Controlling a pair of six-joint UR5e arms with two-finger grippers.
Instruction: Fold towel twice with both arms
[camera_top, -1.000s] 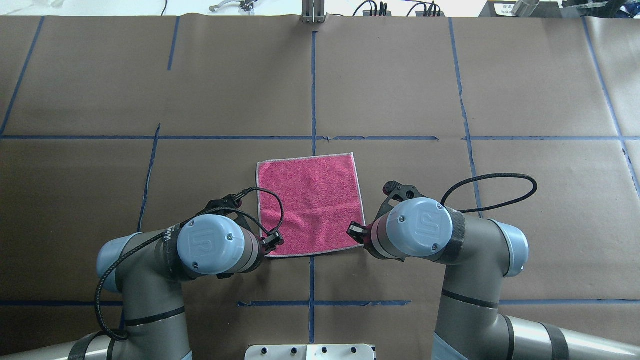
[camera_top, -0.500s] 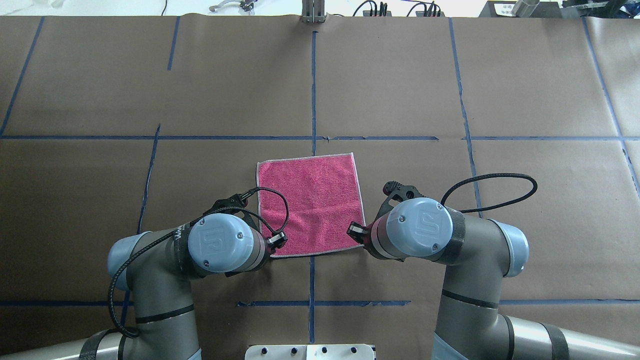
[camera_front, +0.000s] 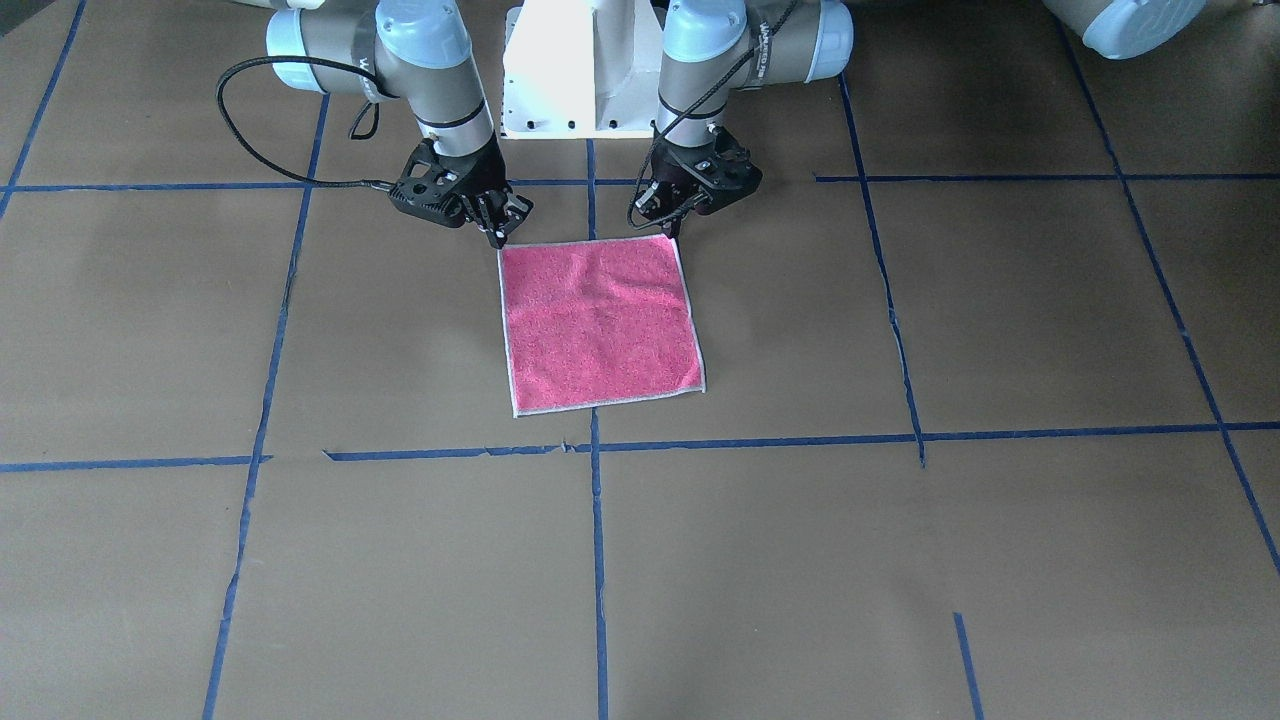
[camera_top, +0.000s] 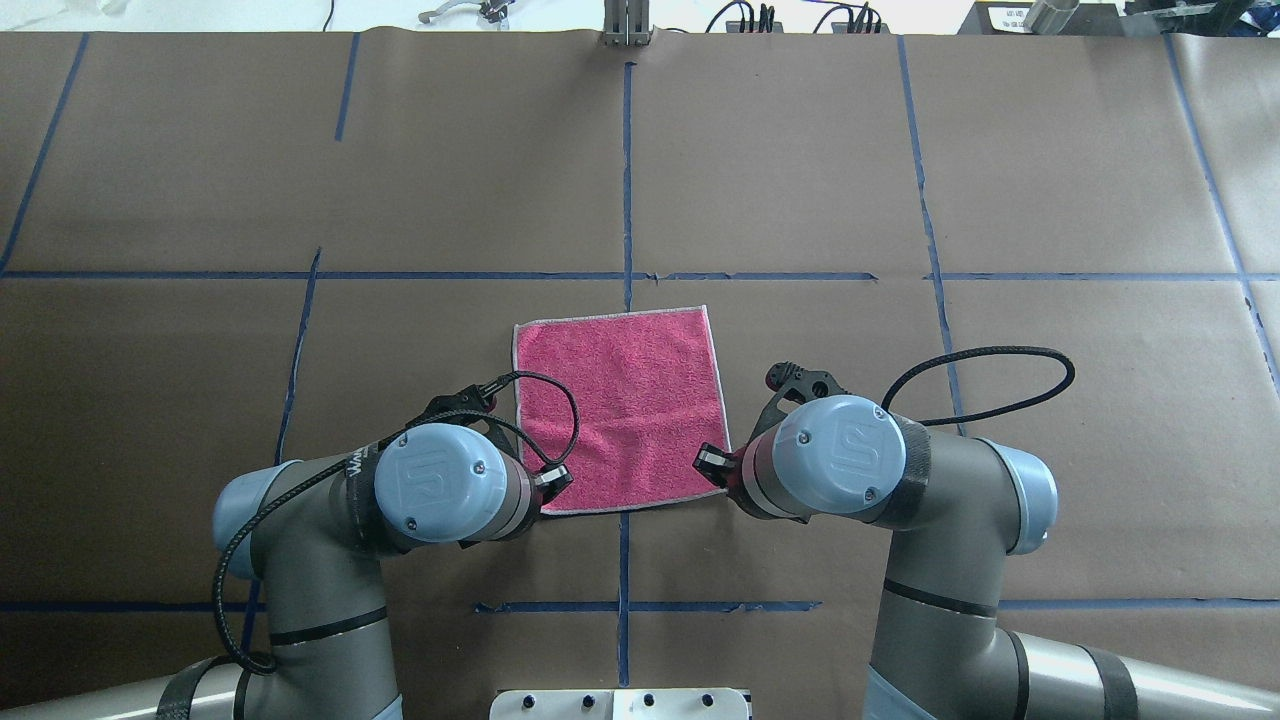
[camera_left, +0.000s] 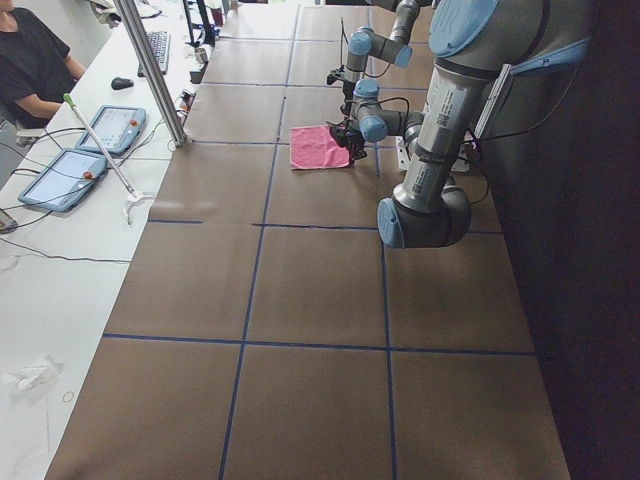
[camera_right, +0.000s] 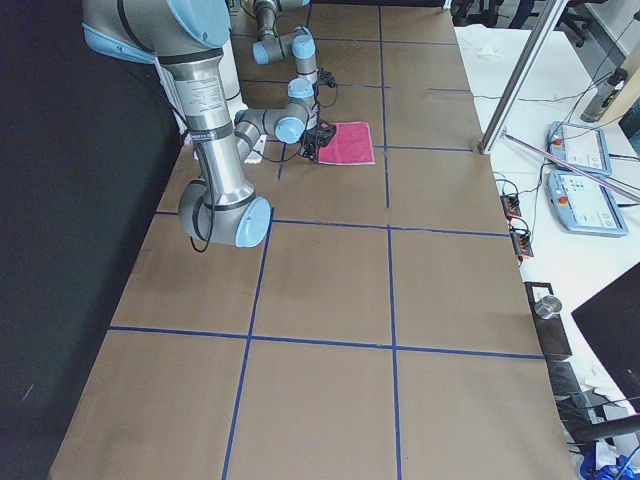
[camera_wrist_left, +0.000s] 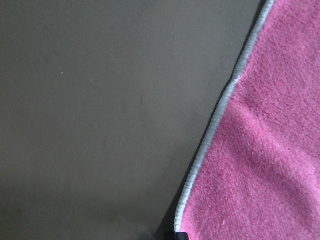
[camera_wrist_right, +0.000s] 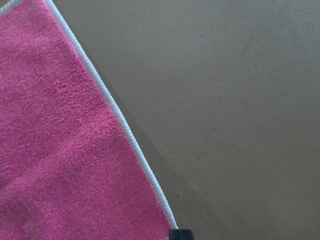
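Towel (camera_top: 620, 405) lies flat, pink face up, pale edging all round. It sits about midway between the tabletop's (camera_top: 900, 180) left and right ends, closer to the robot-side edge than the far edge. No fold made yet, so the task is at the very start, at the first grasp.

Left fingers (camera_top: 555, 479) are down at the towel corner nearest the robot on its left. Right fingers (camera_top: 711, 459) are at the matching corner on its right. Both corners still lie flat on the tabletop, not lifted. Each wrist view shows only a black fingertip stub at the hem, so whether either closed pair has caught the cloth cannot be told.

Handling, as a judgement: light, thin, soft and limp, with no stiffness, so it will sag between two holds and drape where it is laid. It is not fragile. The nap likely drags a bit on the paper cover.

Best hold is right on the stitched edging at the two robot-side corners, pinched low against the tabletop. A shallow pinch may slip off the hem. Uneven lift between the arms would skew the fold line.
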